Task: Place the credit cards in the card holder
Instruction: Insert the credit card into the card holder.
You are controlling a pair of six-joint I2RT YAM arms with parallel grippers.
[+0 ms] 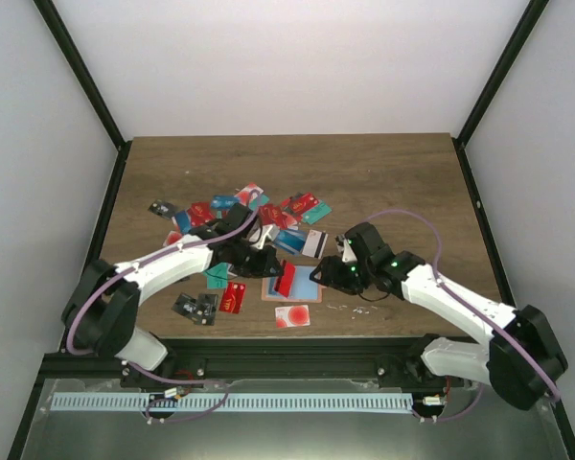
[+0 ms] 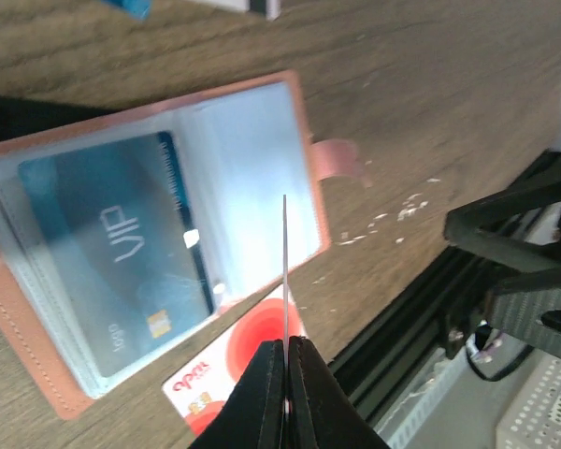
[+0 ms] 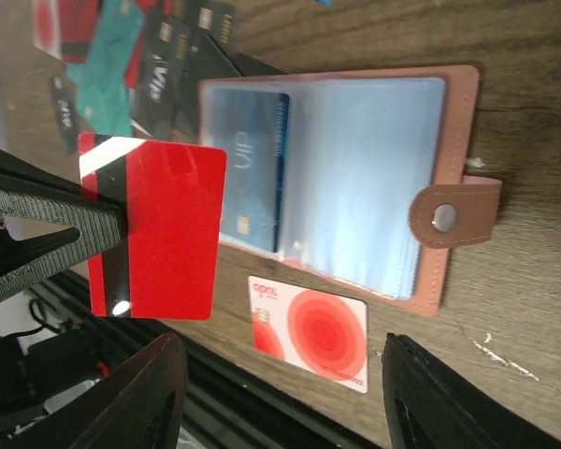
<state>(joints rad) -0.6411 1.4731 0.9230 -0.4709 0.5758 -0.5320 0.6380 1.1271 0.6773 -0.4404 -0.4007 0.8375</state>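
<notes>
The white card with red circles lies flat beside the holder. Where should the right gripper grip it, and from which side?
Probably by its two long edges, from straight above with the right gripper. The white card lies flat on the table, so only its edges can be pinched; the far edge sits apart from the card holder.

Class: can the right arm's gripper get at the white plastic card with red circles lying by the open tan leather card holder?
Probably yes. The right gripper hangs open near the white plastic card with red circles, which lies flat and uncovered beside the tan leather card holder.
</notes>
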